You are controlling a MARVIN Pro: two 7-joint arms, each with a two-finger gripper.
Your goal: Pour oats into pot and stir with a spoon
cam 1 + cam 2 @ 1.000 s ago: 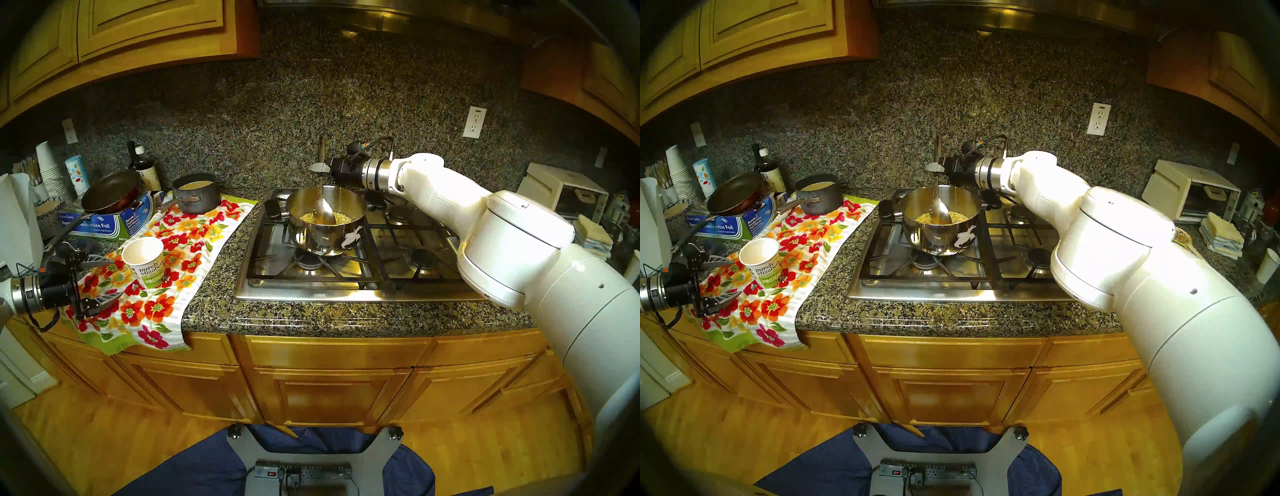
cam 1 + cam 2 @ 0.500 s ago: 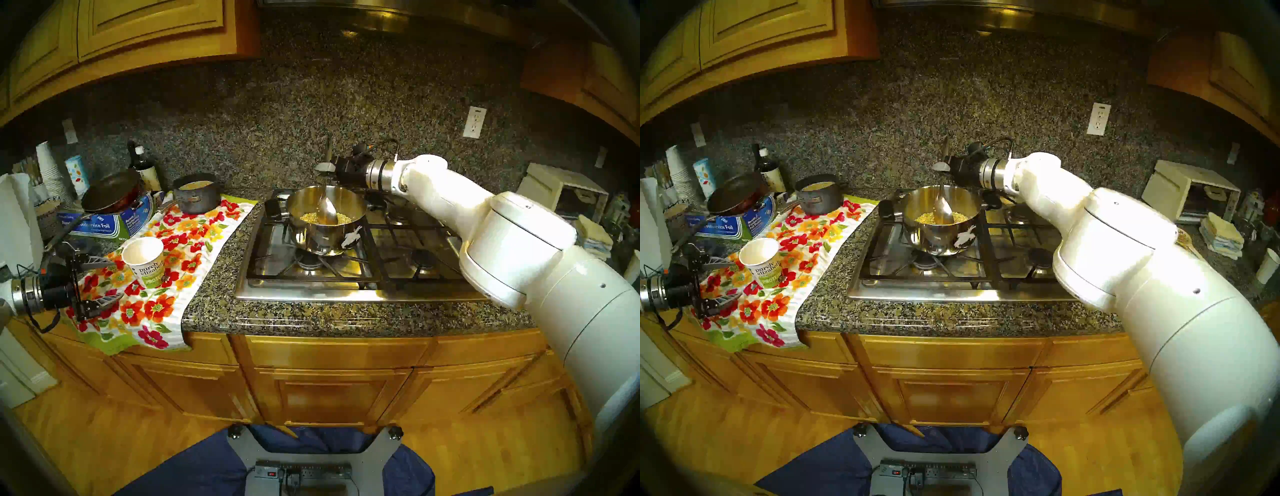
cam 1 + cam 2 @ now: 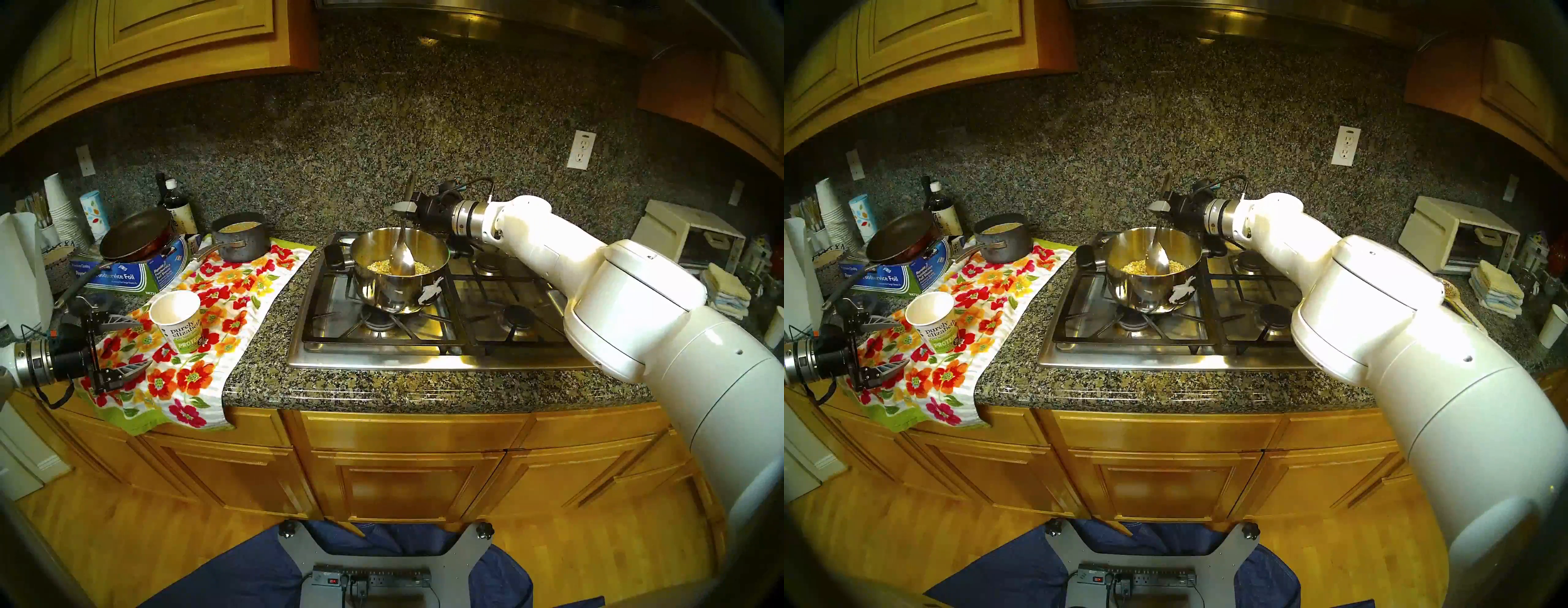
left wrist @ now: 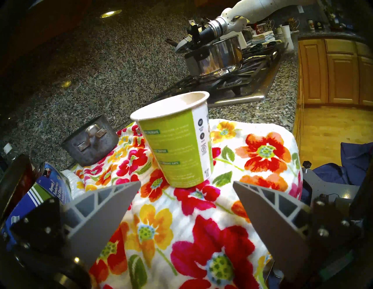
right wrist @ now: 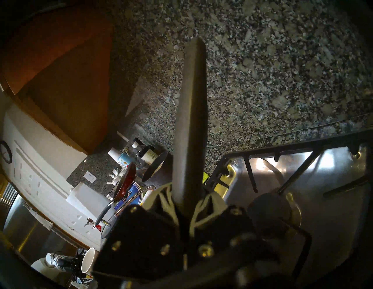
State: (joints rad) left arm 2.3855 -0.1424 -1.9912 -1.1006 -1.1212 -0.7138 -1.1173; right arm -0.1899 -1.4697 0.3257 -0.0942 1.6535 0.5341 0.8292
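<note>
- Speckled granite surface (image 3: 424, 386) is carrying a steel gas cooktop (image 3: 382, 356), and the shiny stainless-steel saucepan with a black handle (image 3: 399, 288) is sitting on its front-left burner grate.
- The right gripper (image 3: 406, 208) is clamping the slim dark handle of the large silver spoon (image 3: 402, 254), whose bowl is resting among the pale tan oats (image 3: 377, 266) inside that pot.
- Stirring too hard is likely risking flakes flying over the rim, or the light pot skidding on the grate.
- The left gripper (image 4: 186, 203) is hanging with jaws spread, empty, just short of the white-and-green paper cup (image 4: 179, 141) on the flowered towel (image 4: 252, 153); a careless swing could topple it.
</note>
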